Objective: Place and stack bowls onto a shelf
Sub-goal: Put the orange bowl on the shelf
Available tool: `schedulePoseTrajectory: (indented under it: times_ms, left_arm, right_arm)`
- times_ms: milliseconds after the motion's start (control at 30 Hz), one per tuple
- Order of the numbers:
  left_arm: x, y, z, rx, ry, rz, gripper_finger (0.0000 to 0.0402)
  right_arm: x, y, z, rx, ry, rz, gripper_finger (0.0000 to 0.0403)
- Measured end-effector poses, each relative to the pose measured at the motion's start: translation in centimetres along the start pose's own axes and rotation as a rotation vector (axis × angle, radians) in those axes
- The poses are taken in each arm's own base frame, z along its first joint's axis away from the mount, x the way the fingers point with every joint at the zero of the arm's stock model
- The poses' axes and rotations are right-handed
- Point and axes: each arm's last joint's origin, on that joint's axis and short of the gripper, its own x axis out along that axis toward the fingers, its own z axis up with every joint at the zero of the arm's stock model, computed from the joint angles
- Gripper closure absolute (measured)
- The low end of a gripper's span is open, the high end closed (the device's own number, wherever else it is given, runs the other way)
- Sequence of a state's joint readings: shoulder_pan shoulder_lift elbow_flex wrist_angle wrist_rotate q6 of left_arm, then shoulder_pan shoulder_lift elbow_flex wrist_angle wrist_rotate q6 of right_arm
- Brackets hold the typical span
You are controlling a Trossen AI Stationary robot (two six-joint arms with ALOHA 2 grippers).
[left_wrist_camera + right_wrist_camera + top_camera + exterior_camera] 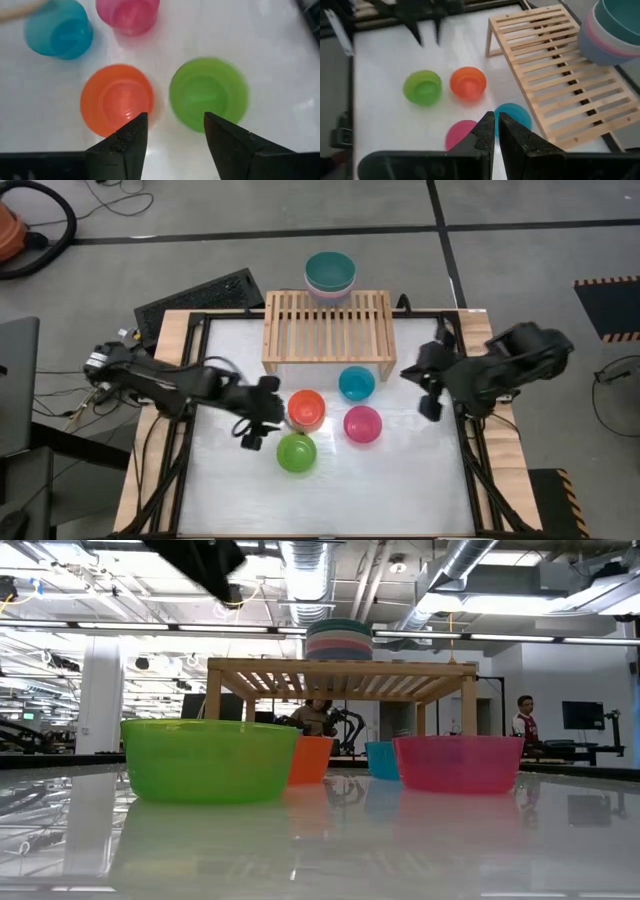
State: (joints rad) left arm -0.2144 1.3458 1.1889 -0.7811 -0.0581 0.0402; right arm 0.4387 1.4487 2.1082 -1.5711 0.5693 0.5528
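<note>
High view: four small bowls on the table in front of the shelf (328, 330).
Stacked large bowls (330, 276) sit at the shelf's rear edge; left gripper (258, 420) hangs beside the orange bowl (306, 408) and lime green bowl (296, 452), right gripper (428, 392) near the table's right edge. Low view: magenta bowl (458, 762) and cyan bowl (380, 759) rest on the table. Left wrist view: fingers (127, 142) spread, empty. Right wrist view: fingers (482, 131) nearly together, holding nothing.

2 dark jointed arms w/ black cables, wedge-shaped black fingers (131, 142).
</note>
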Motion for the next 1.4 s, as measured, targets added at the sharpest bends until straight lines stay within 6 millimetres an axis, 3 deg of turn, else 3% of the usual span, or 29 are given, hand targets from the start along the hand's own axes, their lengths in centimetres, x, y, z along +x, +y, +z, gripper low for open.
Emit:
schedulePoseTrajectory:
  times_ms: [333, 667, 833, 933, 1067, 1233, 1400]
  left_arm:
    - [8.1, 4.0, -1.0, 0.258, 0.233, -0.059, 0.0207]
    - [14.7, 4.6, -2.9, 0.39, 0.402, -0.12, 0.0207]
    - [16.5, 5.1, -3.7, 0.382, 0.455, -0.096, 0.0225]
    - [16.8, 5.2, -3.9, 0.379, 0.469, -0.086, 0.0276]
    - [16.7, 5.1, -3.7, 0.347, 0.469, -0.064, 0.0379]
    - [15.6, 5.2, -2.8, 0.253, 0.439, -0.032, 0.04]
    - [11.9, 5.6, 0.7, 0.15, 0.374, -0.024, 0.0401]
  right_arm:
    - [-3.1, -0.7, -1.2, 0.047, -0.048, 0.106, 0.0335]
    - [-3.5, 0.4, -1.8, 0.025, -0.04, 0.158, 0.0334]
    - [-3.7, 1.1, -2.0, 0.025, -0.032, 0.181, 0.0334]
    - [-3.9, 1.4, -2.2, 0.036, -0.028, 0.198, 0.0334]
    - [-4.1, 1.6, -2.4, 0.071, -0.025, 0.208, 0.0334]
    - [-4.3, 1.8, -2.6, 0.081, -0.021, 0.222, 0.0334]
    - [-4.5, 1.9, -2.7, 0.059, -0.023, 0.231, 0.0334]
